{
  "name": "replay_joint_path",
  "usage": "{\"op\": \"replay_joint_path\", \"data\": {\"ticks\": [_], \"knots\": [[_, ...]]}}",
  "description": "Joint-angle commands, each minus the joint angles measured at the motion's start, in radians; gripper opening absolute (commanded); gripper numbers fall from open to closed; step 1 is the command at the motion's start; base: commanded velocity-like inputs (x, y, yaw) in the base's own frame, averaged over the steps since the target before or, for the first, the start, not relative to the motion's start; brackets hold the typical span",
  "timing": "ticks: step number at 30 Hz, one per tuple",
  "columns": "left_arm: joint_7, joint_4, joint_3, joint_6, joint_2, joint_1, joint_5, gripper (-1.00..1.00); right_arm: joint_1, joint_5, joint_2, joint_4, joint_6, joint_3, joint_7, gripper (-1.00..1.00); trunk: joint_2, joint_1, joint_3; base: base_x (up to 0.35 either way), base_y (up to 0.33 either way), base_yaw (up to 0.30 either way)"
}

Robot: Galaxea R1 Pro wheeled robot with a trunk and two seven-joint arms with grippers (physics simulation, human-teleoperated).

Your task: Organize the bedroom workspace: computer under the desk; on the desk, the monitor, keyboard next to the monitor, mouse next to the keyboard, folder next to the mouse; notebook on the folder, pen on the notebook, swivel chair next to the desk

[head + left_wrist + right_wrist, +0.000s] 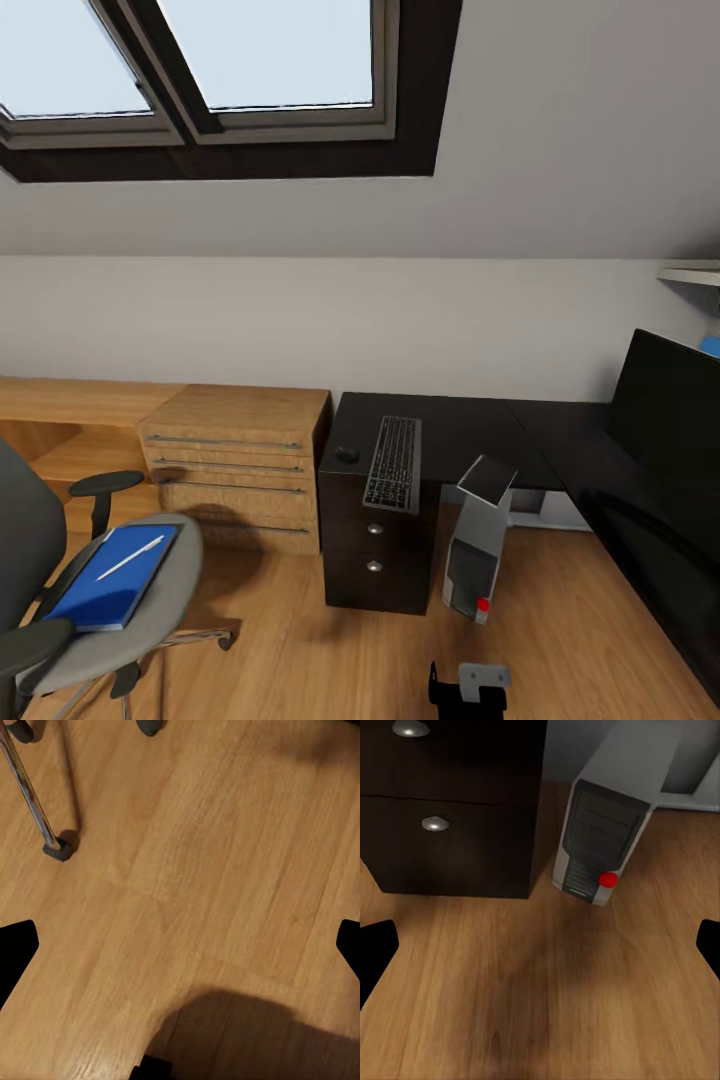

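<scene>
The black desk [470, 425] holds the keyboard [395, 463] with the mouse [347, 454] just left of it, and the wide monitor [665, 410] at the right. The computer [478, 545] stands tilted on the floor under the desk, also seen as the computer [600, 840] beside the desk drawers [450, 802]. At the left, the swivel chair [160, 610] carries the blue folder [95, 600] with the white pen [130, 557] on top; I cannot pick out the notebook. My left gripper [180, 949] and right gripper [540, 949] hang open over bare floor, holding nothing.
A light wooden drawer unit [235, 465] stands against the desk's left end, with a low wooden bench [80, 400] beyond it. A chrome chair leg and caster [56, 849] lie near my left gripper. Part of my right arm [470, 688] shows low in the head view.
</scene>
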Motion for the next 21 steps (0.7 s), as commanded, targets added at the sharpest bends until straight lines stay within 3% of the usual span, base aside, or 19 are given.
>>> {"op": "replay_joint_path", "data": {"ticks": [1, 11, 13, 21], "knots": [[0.006, 0.001, -0.009, -0.004, 0.0, -0.001, 0.009, 1.0, -0.001, -0.005, 0.0, 0.0, -0.002, 0.009, -0.006, 1.0, -0.001, 0.0, -0.001, -0.109, 0.0, -0.001], [0.006, 0.001, -0.022, -0.008, -0.003, -0.001, 0.007, 1.0, -0.001, -0.005, 0.002, 0.0, -0.003, 0.009, 0.023, 1.0, -0.001, 0.0, -0.001, -0.174, -0.068, 0.0], [0.009, 0.0, -0.059, -0.01, -0.003, -0.001, 0.008, 1.0, -0.001, -0.006, 0.002, -0.001, -0.004, 0.009, 0.033, 1.0, 0.013, -0.008, 0.005, -0.019, -0.019, 0.0], [0.013, 0.0, -0.083, -0.009, -0.001, -0.001, 0.013, 1.0, -0.001, -0.006, 0.003, -0.003, -0.005, 0.007, 0.037, 1.0, 0.069, -0.038, 0.03, -0.004, -0.004, -0.007]]}}
